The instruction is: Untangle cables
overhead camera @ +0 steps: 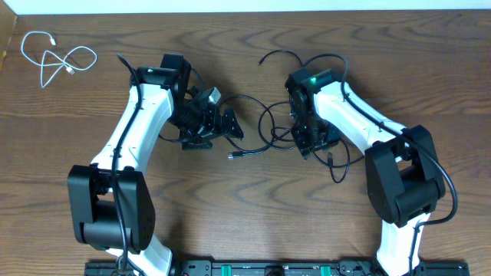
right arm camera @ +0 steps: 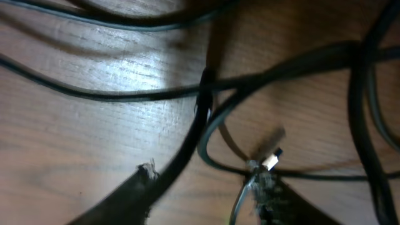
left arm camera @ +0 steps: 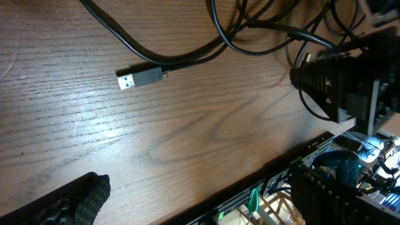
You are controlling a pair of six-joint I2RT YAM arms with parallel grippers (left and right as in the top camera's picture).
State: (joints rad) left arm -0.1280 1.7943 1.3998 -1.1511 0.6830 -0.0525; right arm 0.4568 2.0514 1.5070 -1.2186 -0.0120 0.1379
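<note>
Two black cables (overhead camera: 268, 123) lie looped over each other at mid-table between my arms. One ends in a grey USB plug (overhead camera: 235, 156), also seen in the left wrist view (left arm camera: 139, 77). The short white cable (overhead camera: 57, 60) lies coiled alone at the far left corner. My left gripper (overhead camera: 222, 124) is open and empty just left of the tangle; only its fingertips (left arm camera: 200, 200) show. My right gripper (overhead camera: 311, 144) is low over the tangle's right side. Its fingers (right arm camera: 205, 170) are apart with black cable loops (right arm camera: 212, 134) between them and a small plug tip (right arm camera: 272, 159) at the right finger.
The thicker arm cables run along both arms. The right arm's gripper (left arm camera: 350, 81) shows at the right of the left wrist view. The table's front edge (left arm camera: 262, 172) and a black rail show at the lower right of that view.
</note>
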